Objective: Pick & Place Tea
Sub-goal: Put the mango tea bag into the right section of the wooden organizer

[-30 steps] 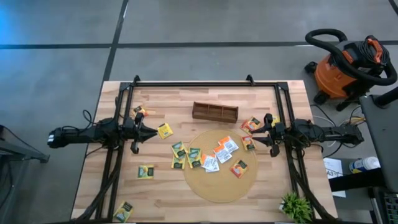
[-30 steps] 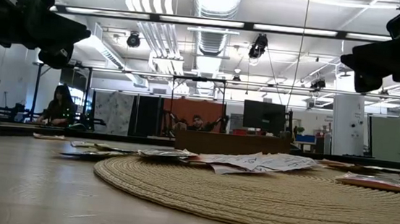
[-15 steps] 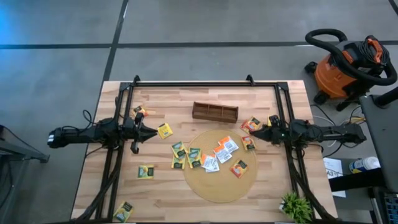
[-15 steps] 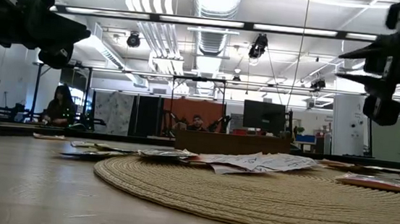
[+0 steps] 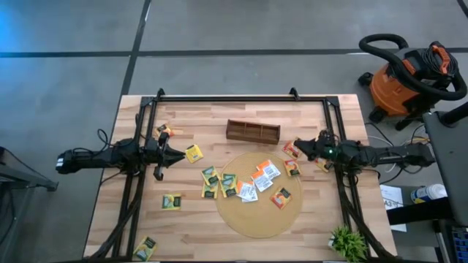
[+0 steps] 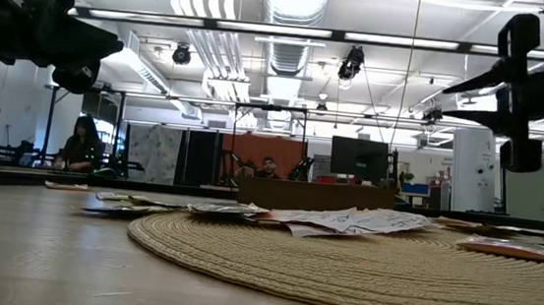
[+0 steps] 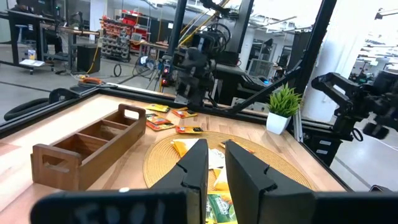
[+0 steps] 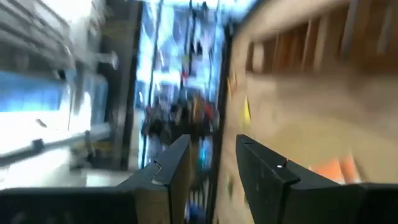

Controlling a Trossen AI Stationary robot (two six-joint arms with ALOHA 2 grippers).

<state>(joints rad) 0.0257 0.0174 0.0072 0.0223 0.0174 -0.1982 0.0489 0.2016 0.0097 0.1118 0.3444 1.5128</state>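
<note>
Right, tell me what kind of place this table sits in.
Most likely a robotics lab or workshop: exposed ceiling ducts and strip lights overhead, a shop vacuum on the concrete floor beside the table, and people at workstations farther back.

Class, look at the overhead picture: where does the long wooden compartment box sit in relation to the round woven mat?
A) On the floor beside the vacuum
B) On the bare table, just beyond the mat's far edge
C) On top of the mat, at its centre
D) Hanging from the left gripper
B: the wooden box stands on the bare tabletop, just past the round mat, with no gripper on it.
</note>
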